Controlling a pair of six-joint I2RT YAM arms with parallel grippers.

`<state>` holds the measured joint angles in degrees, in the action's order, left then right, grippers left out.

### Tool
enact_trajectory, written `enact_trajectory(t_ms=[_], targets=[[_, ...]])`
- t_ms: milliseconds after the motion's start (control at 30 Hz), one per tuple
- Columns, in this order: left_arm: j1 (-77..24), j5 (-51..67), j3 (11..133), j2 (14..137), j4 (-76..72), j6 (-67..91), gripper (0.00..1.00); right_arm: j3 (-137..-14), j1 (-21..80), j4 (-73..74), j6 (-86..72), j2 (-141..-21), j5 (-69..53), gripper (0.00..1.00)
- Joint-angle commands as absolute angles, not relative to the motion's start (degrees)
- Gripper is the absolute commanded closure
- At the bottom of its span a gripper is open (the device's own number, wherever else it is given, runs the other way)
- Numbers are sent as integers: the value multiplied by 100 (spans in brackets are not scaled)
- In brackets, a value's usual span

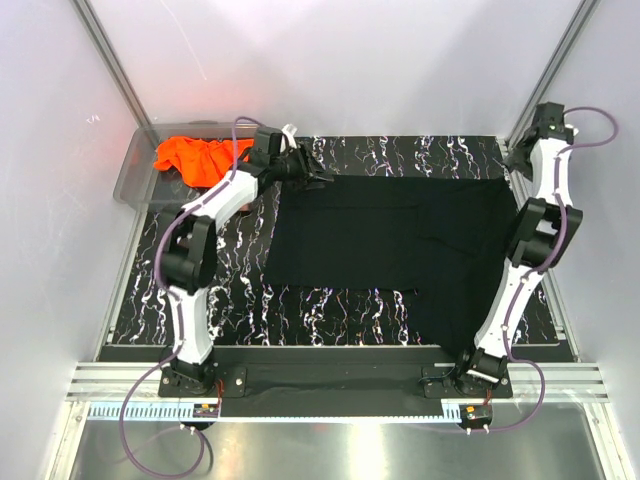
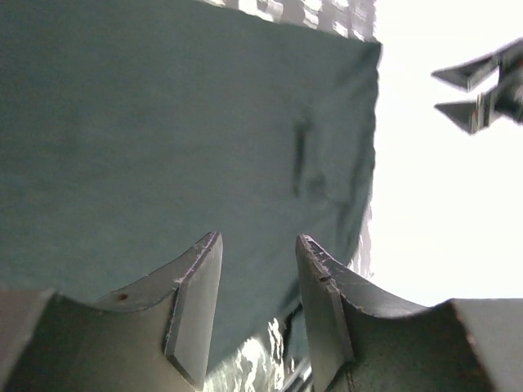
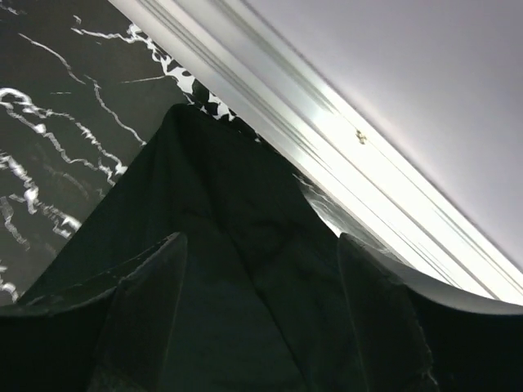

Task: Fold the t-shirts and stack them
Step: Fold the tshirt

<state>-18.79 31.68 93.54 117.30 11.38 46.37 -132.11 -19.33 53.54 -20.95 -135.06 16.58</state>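
- Nearest the arm bases, the table (image 1: pixel 300 310) shows bare marbled mat, and one flap of the black shirt (image 1: pixel 400 240) hangs down toward the right arm's foot. That makes the outline an L, not a tidy rectangle.
- In mid-table the rest of the black shirt lies spread flat. I'd judge the fold barely begun.
- At the far right corner, the right gripper (image 3: pixel 261 241) stands with its jaws wide apart and grips nothing. The black cloth rises in a peak beneath it, close against the metal rail (image 3: pixel 327 155).
- The risk there is that bunched peak. A pinch now may catch two layers or drag the corner off toward the rail.
- At the far left corner, the left gripper (image 2: pixel 257 241) hovers over the shirt's edge with its jaws parted. I see nothing between them.
- If the two corners aren't taken evenly, the fold goes skewed.
- Farthest left, the orange shirt (image 1: pixel 195 158) sits heaped in the clear bin (image 1: pixel 130 180), unfolded. The left arm passes near that bin, so a swing could nudge it.
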Motion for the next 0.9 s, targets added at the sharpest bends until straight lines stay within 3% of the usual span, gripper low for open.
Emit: enact_trajectory(t_ms=[0,233,400,567,867], targets=[[-2004,3147,9001,10891,1379,4158,54,-12790,-1969,5633,-1793,-12649,2013,18],[-2092,2883,8044,9784,2187,3289,53,-10830,-1425,5344,-2144,-11340,933,17],[-2118,2760,7533,9115,2566,2936,52,-9941,-485,5001,-2206,-11083,238,15],[-2127,2733,6918,8675,2672,2909,52,-10010,306,5045,-1995,-11504,17,9],[-2127,2637,6311,8315,2689,2900,52,-10494,641,5212,-1784,-12366,-35,8]])
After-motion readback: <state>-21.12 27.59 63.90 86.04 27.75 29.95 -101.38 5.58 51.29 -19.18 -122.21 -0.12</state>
